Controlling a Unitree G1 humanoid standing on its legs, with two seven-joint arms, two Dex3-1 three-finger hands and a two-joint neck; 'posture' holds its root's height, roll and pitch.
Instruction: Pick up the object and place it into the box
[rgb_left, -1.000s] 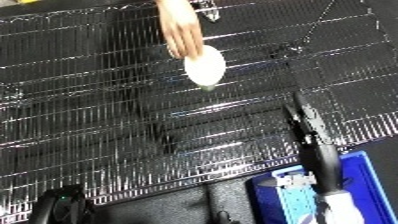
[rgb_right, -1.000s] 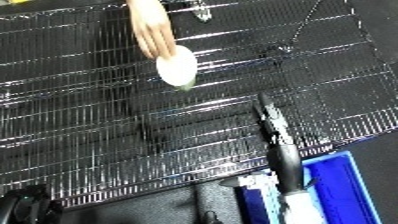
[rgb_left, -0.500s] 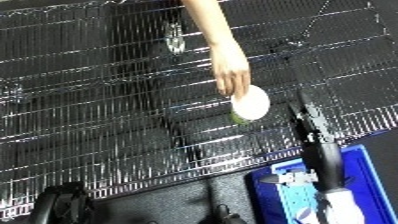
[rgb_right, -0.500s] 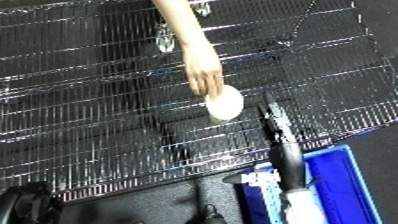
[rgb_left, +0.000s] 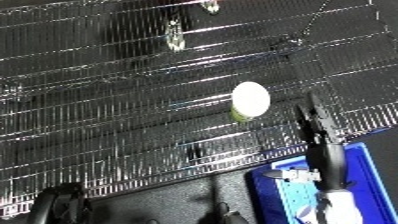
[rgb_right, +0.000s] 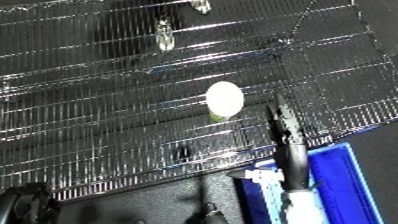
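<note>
We see more blue bin (rgb_left: 371, 170) in left eye | white object (rgb_left: 250, 99) upright-tilted, cap toward us | right hand (rgb_left: 313, 120) fingers straight, released, grasping nothing.

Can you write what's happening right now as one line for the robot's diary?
object: white-lidded container resting on wire rack | right hand beside it, fingers straight, not touching | blue bin lower right | left hand: partly visible lower left

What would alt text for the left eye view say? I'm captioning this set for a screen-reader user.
A white-lidded object sits alone on a wire-mesh surface, just left of the robot's right hand, whose black fingers reach straight up from the lower right without touching it. A blue bin shows at the bottom right corner.
</note>
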